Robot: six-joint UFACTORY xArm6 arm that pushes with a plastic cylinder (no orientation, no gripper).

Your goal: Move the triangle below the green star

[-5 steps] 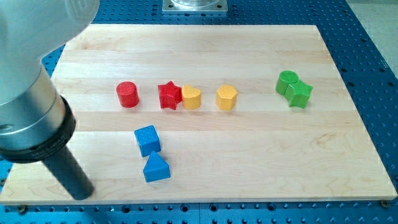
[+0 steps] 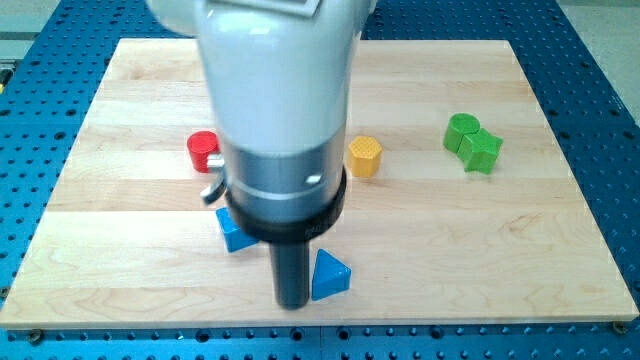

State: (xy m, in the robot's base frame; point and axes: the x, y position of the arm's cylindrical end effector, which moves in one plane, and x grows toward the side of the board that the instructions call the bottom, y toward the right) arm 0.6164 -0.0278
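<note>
The wooden board (image 2: pixel 560 230) fills most of the view and lies on a blue perforated table (image 2: pixel 610 60). My arm (image 2: pixel 275 110) is the next largest thing: a white body with a grey metal collar and a black ring under it, coming down over the middle of the board and hiding the blocks behind it.

The rod (image 2: pixel 292 275) is dark and straight, and my tip (image 2: pixel 292 303) rests on the board near the view's bottom edge. There is no pincer on this arm, so nothing is clenched or grasped; the tip only stands just beside the triangle, on its left side, touching it or very nearly.

The blue triangle (image 2: pixel 331 276) has one corner pointing to the view's top and a lighter face at the bottom. It lies at the view's bottom, near the centre, well apart from the green star (image 2: pixel 482 151), which is far to the upper right.

The green star touches a green round block (image 2: pixel 462 131) at its upper left. A yellow block (image 2: pixel 365 156) stands right of the arm. A red cylinder (image 2: pixel 203 151) shows at the arm's left, partly hidden. A blue block (image 2: pixel 232 230) shows partly under the black ring, its shape unclear.

I can read no writing or labels.
</note>
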